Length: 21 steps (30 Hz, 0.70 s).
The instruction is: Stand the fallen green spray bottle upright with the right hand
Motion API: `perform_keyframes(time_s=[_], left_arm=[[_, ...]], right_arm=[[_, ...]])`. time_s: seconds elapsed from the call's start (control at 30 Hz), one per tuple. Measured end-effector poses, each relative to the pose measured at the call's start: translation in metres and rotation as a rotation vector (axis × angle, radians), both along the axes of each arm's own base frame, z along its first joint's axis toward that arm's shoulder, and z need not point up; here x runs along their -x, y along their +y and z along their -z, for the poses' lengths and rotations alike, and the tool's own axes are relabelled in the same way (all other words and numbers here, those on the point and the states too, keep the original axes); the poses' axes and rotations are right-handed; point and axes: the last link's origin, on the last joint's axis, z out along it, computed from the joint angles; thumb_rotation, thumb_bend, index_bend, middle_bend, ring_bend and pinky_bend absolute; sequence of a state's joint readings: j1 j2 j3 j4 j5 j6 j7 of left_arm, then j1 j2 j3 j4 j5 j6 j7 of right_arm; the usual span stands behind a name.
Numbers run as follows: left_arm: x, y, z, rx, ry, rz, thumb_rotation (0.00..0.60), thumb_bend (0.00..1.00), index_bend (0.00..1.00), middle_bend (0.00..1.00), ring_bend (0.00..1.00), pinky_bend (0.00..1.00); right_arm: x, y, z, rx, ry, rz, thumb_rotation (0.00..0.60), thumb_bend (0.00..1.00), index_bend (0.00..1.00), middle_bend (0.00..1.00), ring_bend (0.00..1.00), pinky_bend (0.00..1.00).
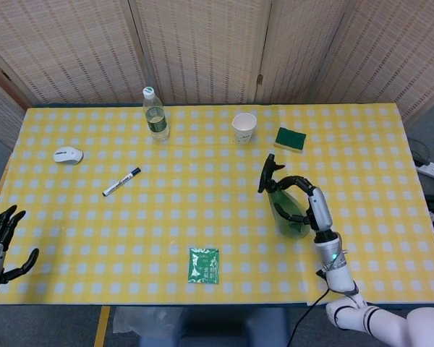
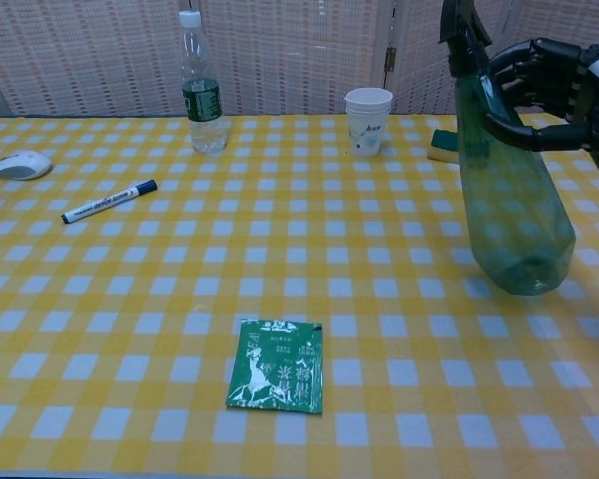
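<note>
Gripping: right hand [image 1: 304, 196] is wrapping its dark fingers [image 2: 524, 72] around the upper body and neck of the green spray bottle [image 1: 290, 211], thumb on the near side in the chest view.
Bottle pose: green spray bottle is standing close to upright on the table [image 1: 362, 188], black trigger head at the top, wide base on the cloth; whether the base is sitting fully flat, cannot tell.
Bottle location: right half of the table, in front of the paper cup [image 1: 244, 126] and the green sponge [image 1: 290, 139], well apart from both.
Left hand: left hand [image 1: 1, 242] is hanging off the near left table edge, fingers spread apart, holding nothing.
Labels, bottle: translucent green body, no readable print showing.
Labels, water bottle: clear water bottle [image 1: 155, 114] at the back is wearing a green band label; text too small to read.
Labels, cup: paper cup is showing faint print on its side, not legible.
Labels, packet: green packet [image 1: 203, 265] near the front edge is showing white artwork and characters; cannot read them.
Labels, marker: marker [image 1: 121, 181] is lying tilted, white barrel with dark cap; barrel writing too small.
Other: white mouse [image 1: 68, 155] is sitting at the far left of the yellow checked cloth.
</note>
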State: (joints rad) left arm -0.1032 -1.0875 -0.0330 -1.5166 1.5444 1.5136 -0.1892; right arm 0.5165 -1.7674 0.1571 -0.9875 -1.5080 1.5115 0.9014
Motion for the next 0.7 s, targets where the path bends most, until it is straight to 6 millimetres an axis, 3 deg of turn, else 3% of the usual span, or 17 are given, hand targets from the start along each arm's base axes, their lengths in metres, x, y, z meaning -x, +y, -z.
perform_keyframes(time_s=[0.3,0.7], left_arm=[[-0.001,-0.001,-0.002,-0.011,-0.006,0.01,0.119,0.38,0.0,0.0,0.02,0.0],[-0.001,0.0,0.0,-0.006,0.001,0.01,0.117,0.38,0.0,0.0,0.02,0.0]], right_arm=[[0.021,0.038,0.016,0.018,0.053,-0.099,0.6,0.34,0.6,0.53,0.51,0.29],[0.045,0.048,0.002,0.056,0.014,-0.05,0.6,0.34,0.6,0.53,0.5,0.29]])
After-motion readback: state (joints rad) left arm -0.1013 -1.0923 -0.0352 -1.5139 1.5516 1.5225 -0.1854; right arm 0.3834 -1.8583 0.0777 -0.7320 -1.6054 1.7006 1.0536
